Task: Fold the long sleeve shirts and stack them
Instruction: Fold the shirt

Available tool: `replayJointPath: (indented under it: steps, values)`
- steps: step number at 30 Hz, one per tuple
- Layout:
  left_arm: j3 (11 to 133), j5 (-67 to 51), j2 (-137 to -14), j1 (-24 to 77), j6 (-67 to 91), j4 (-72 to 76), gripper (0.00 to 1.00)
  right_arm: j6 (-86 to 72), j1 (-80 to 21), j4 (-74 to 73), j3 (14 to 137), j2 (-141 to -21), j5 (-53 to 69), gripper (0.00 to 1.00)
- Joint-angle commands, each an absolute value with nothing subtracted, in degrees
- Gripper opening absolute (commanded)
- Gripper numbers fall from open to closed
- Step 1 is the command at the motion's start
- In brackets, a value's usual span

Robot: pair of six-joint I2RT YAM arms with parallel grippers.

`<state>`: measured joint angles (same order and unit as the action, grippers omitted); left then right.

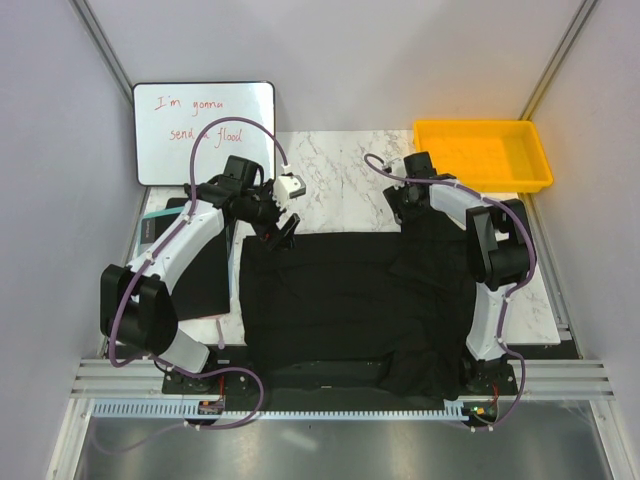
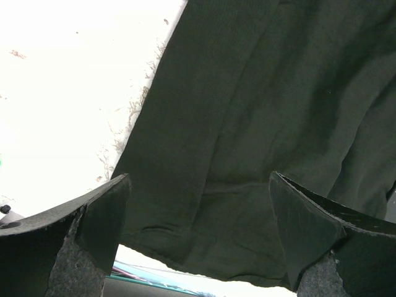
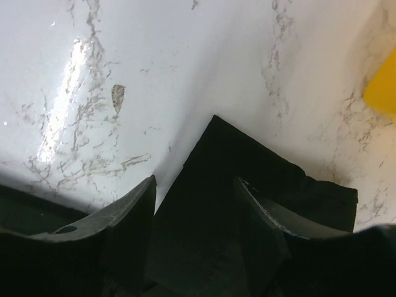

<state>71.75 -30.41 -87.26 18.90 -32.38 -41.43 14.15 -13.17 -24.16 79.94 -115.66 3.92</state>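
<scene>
long sleeve shirt (image 1: 340,300) | left gripper (image 2: 199,179) agape above it | right gripper (image 3: 195,180) parted, its corner between: wrist view only

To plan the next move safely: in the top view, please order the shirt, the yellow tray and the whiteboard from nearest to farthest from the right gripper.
1. Shirt: its far right corner lies under the right gripper.
2. Yellow tray: far right.
3. Whiteboard: far left.
</scene>
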Motion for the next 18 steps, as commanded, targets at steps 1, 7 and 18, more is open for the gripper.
replayJointPath:
  steps: [1,7,18]
  values:
    - [72.8,-30.7,-86.4,19.1,-31.6,-40.2,0.99,13.6,-12.9,-22.8,78.8,-118.3,0.4,0.57]
    - [73.4,-30.6,-86.5,19.2,-31.3,-40.2,0.99,14.0,-12.9,-24.4,79.2,-119.5,4.0,0.17]
    - [75.4,-32.7,-85.7,19.1,-31.1,-39.8,0.99,14.9,-10.5,-33.6,83.5,-106.5,15.2,0.00]
